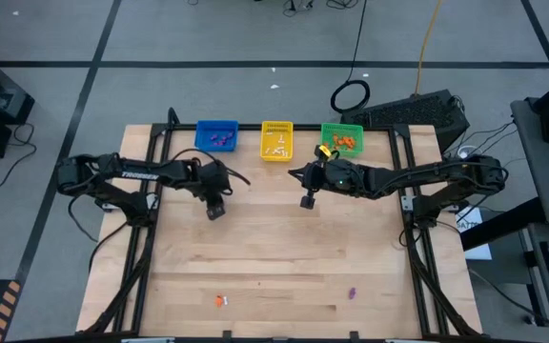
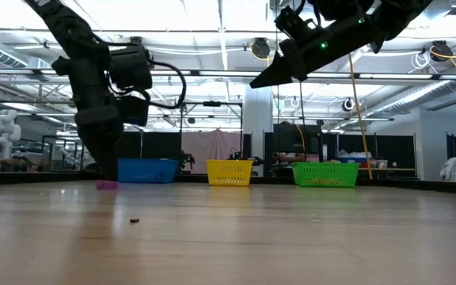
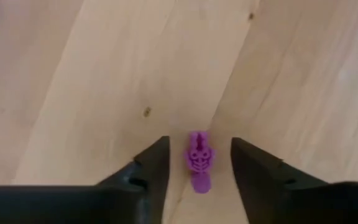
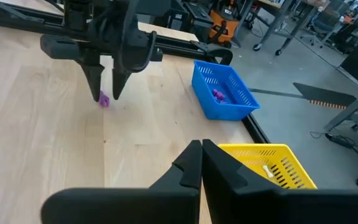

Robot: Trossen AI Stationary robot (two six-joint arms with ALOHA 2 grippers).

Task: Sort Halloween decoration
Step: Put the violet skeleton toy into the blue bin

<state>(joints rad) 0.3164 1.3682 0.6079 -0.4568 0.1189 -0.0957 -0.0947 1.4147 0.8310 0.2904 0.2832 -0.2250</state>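
Bright, even overhead light with ceiling glare; soft shadows, left wrist view blurred.

Purple skull-faced trinket (image 3: 199,160) between black fingers (image 3: 148,168); blue basket (image 1: 216,134), yellow basket (image 1: 276,140), green basket (image 1: 341,138); pale wood-grain table (image 1: 274,257).

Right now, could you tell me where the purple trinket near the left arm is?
The purple trinket lies on the table, between the open fingers of the left pincer, short of the blue basket.
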